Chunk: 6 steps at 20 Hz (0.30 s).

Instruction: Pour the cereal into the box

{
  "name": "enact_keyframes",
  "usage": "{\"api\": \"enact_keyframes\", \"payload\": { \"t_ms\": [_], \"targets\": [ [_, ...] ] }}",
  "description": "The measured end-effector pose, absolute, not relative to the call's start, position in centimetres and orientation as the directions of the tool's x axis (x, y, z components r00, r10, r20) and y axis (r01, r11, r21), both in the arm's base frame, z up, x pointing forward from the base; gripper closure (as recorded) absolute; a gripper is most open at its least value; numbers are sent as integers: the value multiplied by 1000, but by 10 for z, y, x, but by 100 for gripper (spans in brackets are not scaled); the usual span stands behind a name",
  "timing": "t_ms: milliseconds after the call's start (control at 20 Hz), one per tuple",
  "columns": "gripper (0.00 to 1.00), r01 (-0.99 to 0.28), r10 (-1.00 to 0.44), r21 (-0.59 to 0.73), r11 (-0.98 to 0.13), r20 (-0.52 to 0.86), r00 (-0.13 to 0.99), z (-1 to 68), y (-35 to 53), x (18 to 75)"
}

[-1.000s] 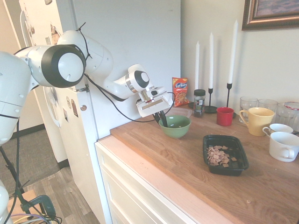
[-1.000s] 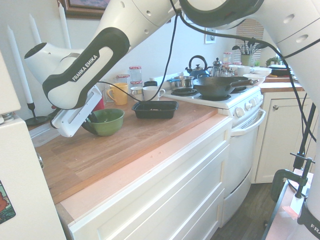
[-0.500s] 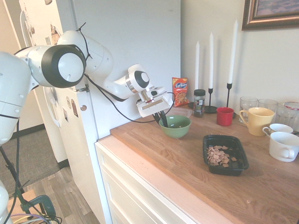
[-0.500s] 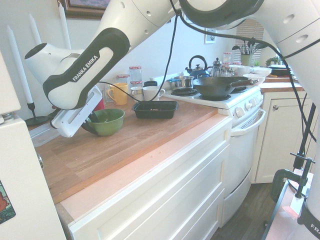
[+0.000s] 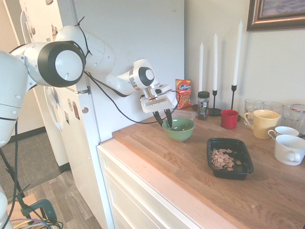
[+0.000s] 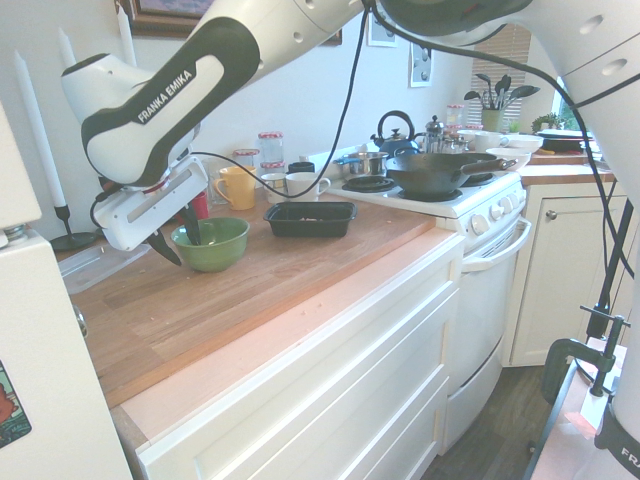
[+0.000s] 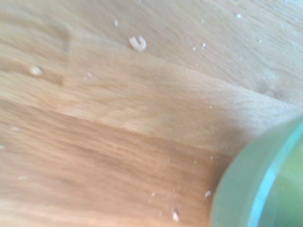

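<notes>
The gripper [image 5: 163, 119] is parting its fingers, previously closed on the rim of the green bowl [image 5: 178, 130], and is holding nothing, suggesting release after pouring; cereal [image 5: 222, 159] is lying beyond the bowl from it, inside the black box [image 5: 241, 170].

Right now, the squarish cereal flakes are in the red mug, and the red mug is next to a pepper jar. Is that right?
Not quite: the cereal flakes are in the black box, as the first exterior view shows. The red mug is indeed next to a jar.
</notes>
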State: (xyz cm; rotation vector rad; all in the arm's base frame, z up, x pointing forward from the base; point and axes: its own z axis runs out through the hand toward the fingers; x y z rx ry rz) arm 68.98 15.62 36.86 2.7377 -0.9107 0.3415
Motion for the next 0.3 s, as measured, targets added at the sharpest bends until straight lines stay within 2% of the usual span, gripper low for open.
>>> {"api": "enact_keyframes", "payload": {
  "t_ms": [300],
  "targets": [
    [0,-671,-664,17,-741,125,737,427,112,690]
  ]
}}
